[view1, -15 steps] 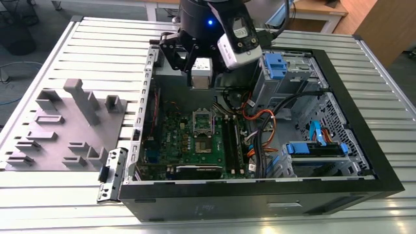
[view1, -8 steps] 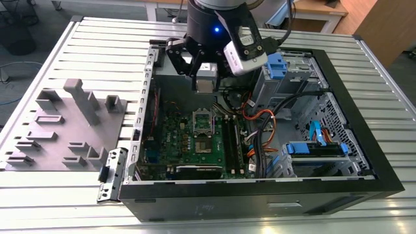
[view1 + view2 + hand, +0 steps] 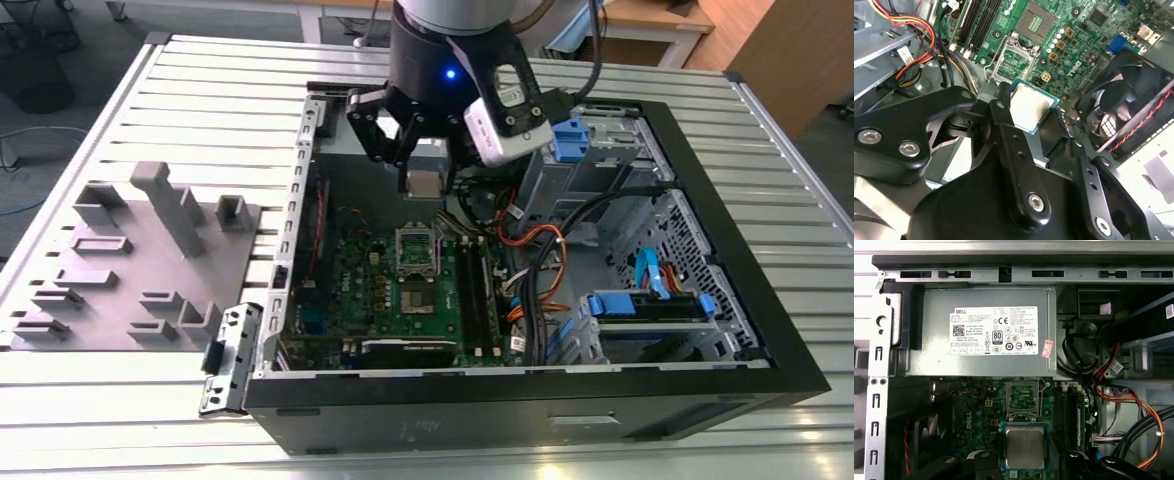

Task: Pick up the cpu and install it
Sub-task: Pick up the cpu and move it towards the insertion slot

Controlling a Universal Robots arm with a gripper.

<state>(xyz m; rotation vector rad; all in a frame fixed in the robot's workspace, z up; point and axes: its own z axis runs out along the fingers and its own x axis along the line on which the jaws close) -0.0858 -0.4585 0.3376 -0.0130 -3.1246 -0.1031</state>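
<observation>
The small, flat, square cpu (image 3: pixel 1030 111), silvery-grey on top with a thin greenish edge, hangs clamped in the black gripper (image 3: pixel 424 178) above the green motherboard (image 3: pixel 400 290). Its underside is hidden.

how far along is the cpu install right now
Done: the pickup. The end effector is shut on the cpu and holds it in the air inside the open computer case.
In hand: the cpu hangs above the motherboard, close to the socket.
Left: the seating itself. The socket looks empty and the cpu is not in it yet.
</observation>
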